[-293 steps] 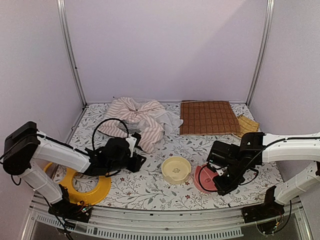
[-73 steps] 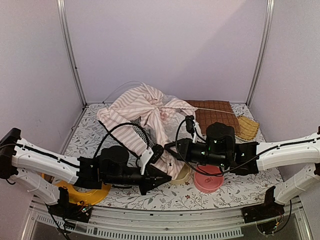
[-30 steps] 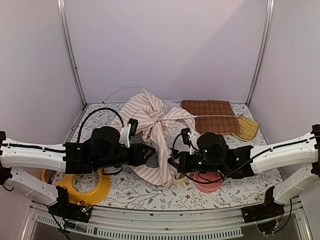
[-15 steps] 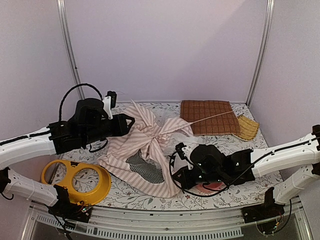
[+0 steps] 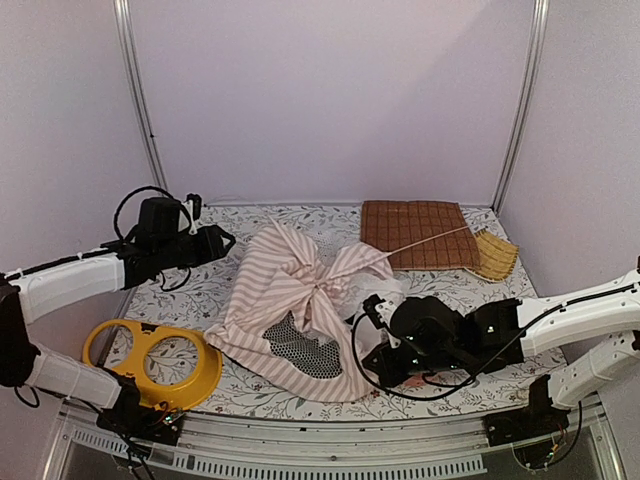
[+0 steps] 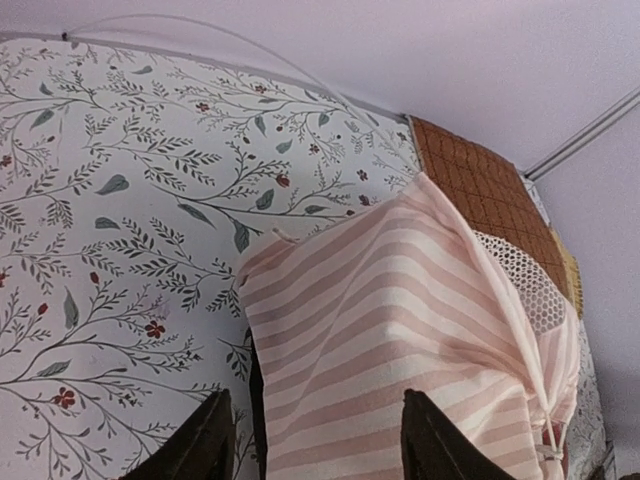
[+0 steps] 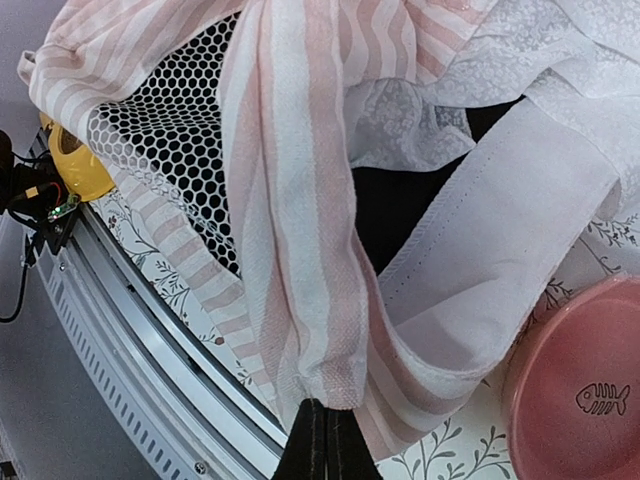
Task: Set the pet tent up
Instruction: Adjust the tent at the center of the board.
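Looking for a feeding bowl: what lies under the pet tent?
A pink fish-marked bowl pokes out at the pet tent hem. Whatever else lies beneath is covered by the fabric.

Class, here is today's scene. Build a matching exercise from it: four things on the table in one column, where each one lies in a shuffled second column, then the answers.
Things
1. pet tent
2. brown quilted mat
3. yellow two-hole stand
4. pink bowl

Places
A. near left corner of the table
B. far right, by the back wall
C. middle of the table, hem pinched by the right end effector
D. next to the tent's hem, fish drawing inside

Pairs: 1-C, 2-B, 3-A, 4-D
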{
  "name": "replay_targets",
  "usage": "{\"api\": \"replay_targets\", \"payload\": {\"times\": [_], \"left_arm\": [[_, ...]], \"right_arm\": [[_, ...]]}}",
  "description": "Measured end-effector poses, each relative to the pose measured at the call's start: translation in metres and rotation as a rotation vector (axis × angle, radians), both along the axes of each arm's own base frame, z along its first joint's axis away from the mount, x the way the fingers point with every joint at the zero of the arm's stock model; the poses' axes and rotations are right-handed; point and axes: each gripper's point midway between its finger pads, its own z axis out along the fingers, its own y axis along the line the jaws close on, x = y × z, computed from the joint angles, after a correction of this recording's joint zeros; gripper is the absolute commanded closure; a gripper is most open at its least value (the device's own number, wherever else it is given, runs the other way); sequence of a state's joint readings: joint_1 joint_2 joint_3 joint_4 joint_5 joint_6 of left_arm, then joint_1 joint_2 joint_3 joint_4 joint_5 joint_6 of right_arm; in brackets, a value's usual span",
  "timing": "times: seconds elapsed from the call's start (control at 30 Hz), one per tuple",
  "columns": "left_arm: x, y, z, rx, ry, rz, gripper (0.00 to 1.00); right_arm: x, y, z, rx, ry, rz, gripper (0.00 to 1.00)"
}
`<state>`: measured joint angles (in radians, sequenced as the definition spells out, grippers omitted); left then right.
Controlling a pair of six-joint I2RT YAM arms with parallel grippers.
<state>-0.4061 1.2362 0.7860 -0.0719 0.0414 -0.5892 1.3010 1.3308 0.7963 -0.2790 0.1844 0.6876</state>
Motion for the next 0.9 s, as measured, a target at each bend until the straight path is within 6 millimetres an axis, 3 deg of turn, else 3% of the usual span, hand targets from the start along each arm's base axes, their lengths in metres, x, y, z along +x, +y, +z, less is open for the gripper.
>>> {"api": "replay_targets", "payload": {"times": [0.3, 0.37, 0.5, 0.6, 0.73, 0.9], "left_arm": [[0.021, -0.049, -0.028, -0.123, 0.073, -0.194, 0.42], [0.026, -0.057, -0.033, -0.142, 0.080, -0.218, 0.56], [0.037, -0.067, -0.037, -0.158, 0.094, -0.244, 1.00], [0.053, -0.069, -0.032, -0.135, 0.078, -0.233, 1.00], [0.072, -0.051, -0.026, -0.090, 0.045, -0.155, 1.00], [0.101, 0.013, -0.024, -0.058, 0.027, 0.025, 1.00]], "right_arm": [[-0.002, -0.006, -0.006, -0.039, 0.004, 0.004, 1.00], [-0.001, -0.005, -0.008, -0.045, 0.005, 0.006, 1.00], [-0.001, -0.002, -0.011, -0.055, 0.006, 0.010, 1.00], [-0.001, -0.002, -0.011, -0.056, 0.006, 0.010, 1.00], [-0.001, -0.002, -0.011, -0.055, 0.006, 0.011, 1.00], [-0.002, 0.000, -0.012, -0.041, 0.014, 0.015, 1.00]]}}
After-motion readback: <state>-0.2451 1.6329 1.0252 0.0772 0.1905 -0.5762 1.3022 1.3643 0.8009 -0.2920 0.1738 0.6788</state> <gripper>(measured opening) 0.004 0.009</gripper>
